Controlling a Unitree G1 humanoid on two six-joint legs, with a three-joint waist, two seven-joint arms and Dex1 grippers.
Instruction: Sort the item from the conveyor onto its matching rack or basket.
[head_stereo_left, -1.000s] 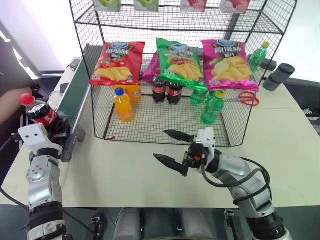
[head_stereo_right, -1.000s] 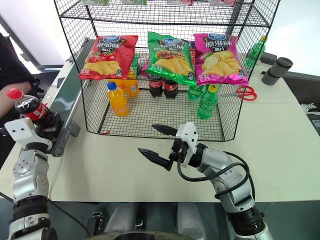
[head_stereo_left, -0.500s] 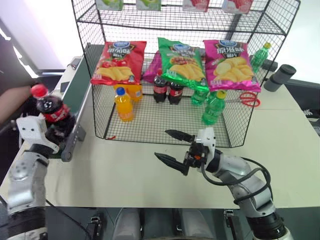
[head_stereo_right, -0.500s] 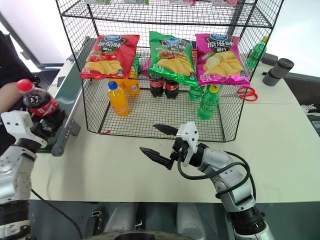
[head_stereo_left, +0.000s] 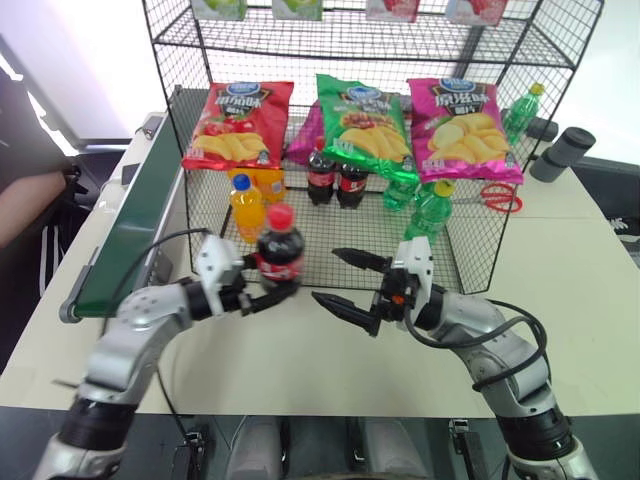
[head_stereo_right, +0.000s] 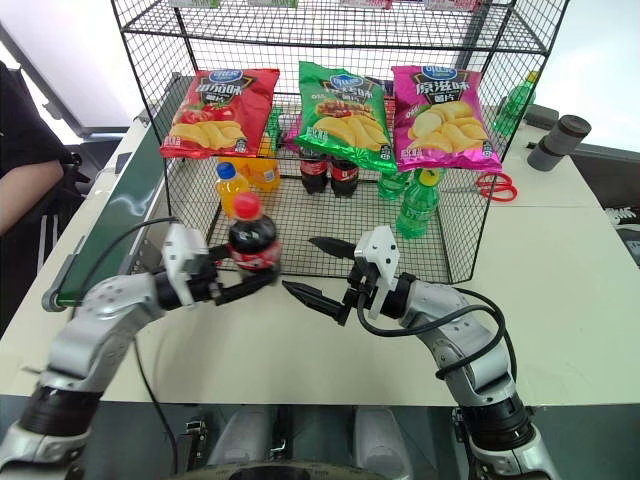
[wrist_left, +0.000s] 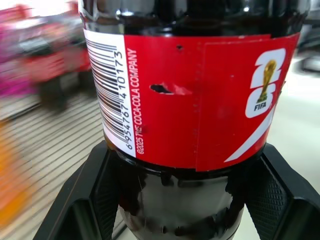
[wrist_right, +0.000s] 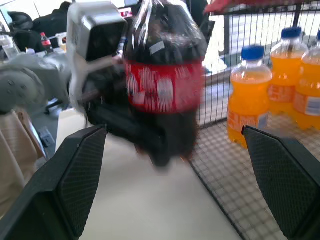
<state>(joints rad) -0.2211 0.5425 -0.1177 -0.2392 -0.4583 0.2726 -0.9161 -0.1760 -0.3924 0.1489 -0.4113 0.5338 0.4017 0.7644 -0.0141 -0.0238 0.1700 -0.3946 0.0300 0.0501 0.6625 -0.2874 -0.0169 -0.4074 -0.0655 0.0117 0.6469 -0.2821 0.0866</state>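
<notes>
Left tool (head_stereo_left: 262, 296) clamps the cola bottle (head_stereo_left: 279, 256) upright, red cap up.

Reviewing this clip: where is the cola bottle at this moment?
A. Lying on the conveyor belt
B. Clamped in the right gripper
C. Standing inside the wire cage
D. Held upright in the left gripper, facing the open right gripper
D: the left gripper clamps the cola bottle upright before the cage, facing the open right gripper.
</notes>
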